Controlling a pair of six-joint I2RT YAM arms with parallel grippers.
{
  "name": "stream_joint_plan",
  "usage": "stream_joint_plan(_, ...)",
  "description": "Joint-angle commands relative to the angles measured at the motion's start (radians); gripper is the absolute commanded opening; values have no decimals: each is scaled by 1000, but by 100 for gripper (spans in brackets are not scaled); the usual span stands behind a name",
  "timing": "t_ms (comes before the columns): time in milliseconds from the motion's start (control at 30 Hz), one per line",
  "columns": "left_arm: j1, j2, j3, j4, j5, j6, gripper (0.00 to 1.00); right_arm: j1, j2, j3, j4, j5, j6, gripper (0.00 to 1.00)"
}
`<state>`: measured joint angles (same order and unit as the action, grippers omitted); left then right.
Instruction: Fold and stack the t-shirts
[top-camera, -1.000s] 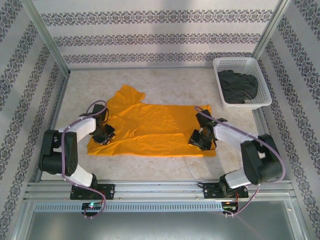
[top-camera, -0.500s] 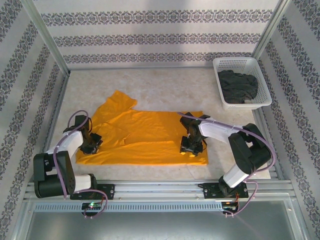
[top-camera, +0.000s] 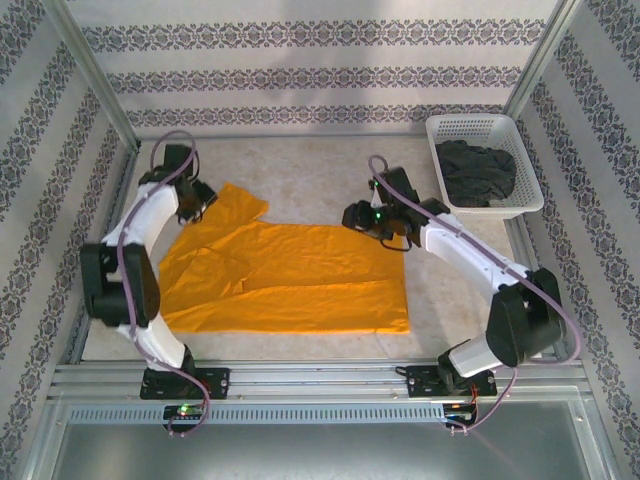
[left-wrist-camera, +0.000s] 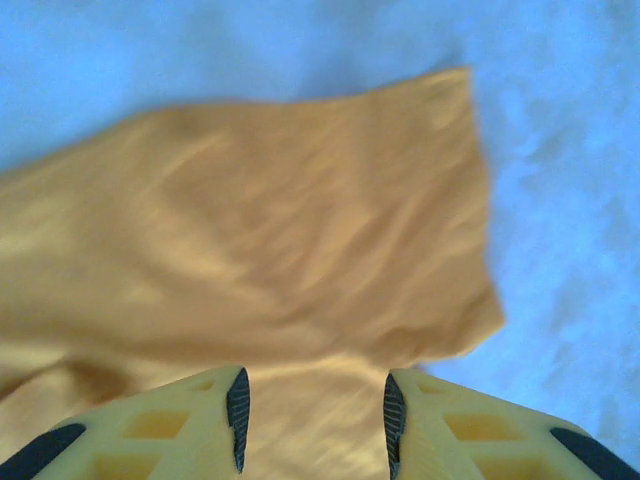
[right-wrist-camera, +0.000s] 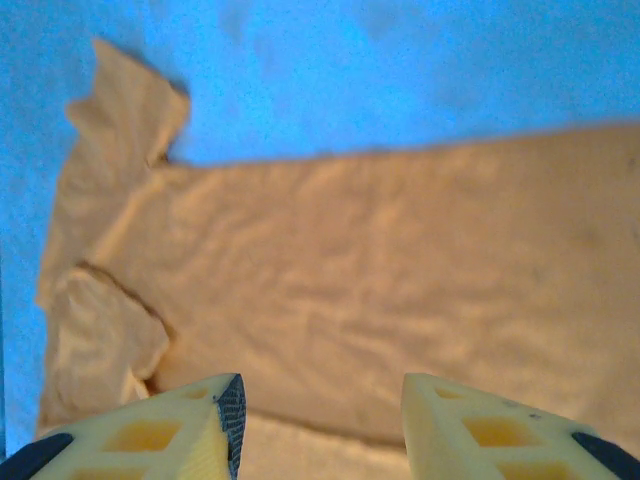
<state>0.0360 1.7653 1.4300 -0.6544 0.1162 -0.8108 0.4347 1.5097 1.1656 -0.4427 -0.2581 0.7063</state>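
**A:** What is on the desk?

**B:** Mostly the orange t-shirt. It lies spread flat across the middle and left of the desk. Its long edges run left to right, and one sleeve points toward the far left corner.

**A:** And the other shirt?

**B:** The white lattice basket stands at the far right corner, well apart from the orange one. The dark grey t-shirt sits bunched inside it.

**A:** Where are the arms?

**B:** Both reach out to the far edge of the orange t-shirt. The left one is by the sleeve and the right one is at the far right corner of the cloth.

**A:** Is the left gripper holding anything?

**B:** No. Its fingers stand partly apart with a clear gap. Orange cloth shows through the gap below, but nothing is pinched. The sleeve lies just ahead of it.

**A:** And the right gripper?

**B:** It is also parted about halfway and has nothing in its grasp. It hangs over the shirt, whose body stretches out ahead. Neither gripper's tips brush the fabric.
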Motion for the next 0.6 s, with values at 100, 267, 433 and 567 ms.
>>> stream_joint_plan(100,-5,286,294,18,-68,182,39,-45,79,111,38,26,11,47)
stream_joint_plan(267,-7,450,451,56,-91,251,40,-45,45,95,37,52,25,47)
stream_joint_plan(433,-7,570,532,95,-86,287,46,-49,-14,35,27,74,35,47)
stream_joint_plan(567,-15,619,568,98,-66,293,49,-63,-51,-15,29,79,39,47)
